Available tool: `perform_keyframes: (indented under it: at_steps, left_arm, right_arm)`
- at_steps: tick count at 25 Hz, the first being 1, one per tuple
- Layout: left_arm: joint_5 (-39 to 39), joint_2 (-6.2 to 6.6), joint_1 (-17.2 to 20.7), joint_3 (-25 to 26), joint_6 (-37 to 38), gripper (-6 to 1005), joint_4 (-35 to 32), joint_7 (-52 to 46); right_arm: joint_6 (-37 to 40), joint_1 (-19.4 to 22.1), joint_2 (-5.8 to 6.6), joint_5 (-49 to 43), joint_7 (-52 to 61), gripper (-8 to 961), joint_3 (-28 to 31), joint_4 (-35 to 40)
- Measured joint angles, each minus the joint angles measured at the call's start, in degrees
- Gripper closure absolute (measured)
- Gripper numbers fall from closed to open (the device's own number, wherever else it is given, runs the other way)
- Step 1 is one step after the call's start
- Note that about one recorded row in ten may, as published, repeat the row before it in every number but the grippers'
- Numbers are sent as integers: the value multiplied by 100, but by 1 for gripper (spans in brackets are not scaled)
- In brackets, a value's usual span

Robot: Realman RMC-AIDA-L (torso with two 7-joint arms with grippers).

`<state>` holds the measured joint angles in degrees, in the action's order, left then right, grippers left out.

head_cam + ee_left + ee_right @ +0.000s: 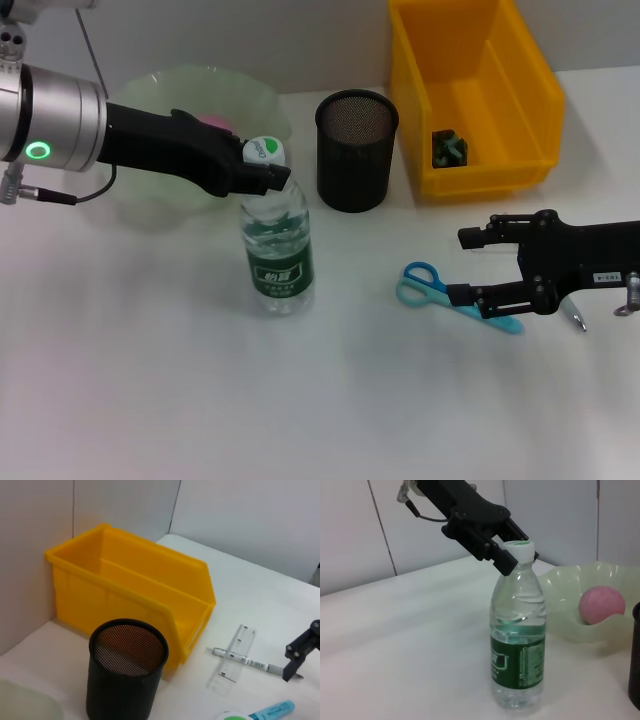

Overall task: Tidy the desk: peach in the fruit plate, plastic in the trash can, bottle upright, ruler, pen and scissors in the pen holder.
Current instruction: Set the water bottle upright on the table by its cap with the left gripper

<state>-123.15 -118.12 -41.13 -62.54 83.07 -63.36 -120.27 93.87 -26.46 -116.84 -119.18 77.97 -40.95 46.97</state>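
Centre-left of the head view, the left pincer [268, 176] is clamped on the neck of the upright bottle [277, 240]. Next it likely must let go cleanly. At lower right, the right pincer [465, 266] hangs spread wide over the scissors [432, 287].

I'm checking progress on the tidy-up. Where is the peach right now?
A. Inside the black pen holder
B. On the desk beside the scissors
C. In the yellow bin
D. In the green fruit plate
D: the right wrist view shows the pink peach lying inside the pale green plate, behind the upright bottle.
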Motion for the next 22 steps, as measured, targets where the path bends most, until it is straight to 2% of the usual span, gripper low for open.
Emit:
perform_keyframes:
  at_steps: [10, 15, 22]
  left_arm:
    - [2, 0, 68, 23, 25, 555, -70, 418]
    - [-3, 8, 359, 70, 113, 555, -385, 1067]
    - [3, 79, 506, 227, 247, 555, -575, 1214]
  right_arm:
    - [-1, -6, 4, 0, 0, 160, 0, -24]
    - [-8, -11, 4, 0, 55, 160, 0, -34]
    - [-10, -24, 4, 0, 63, 160, 0, -37]
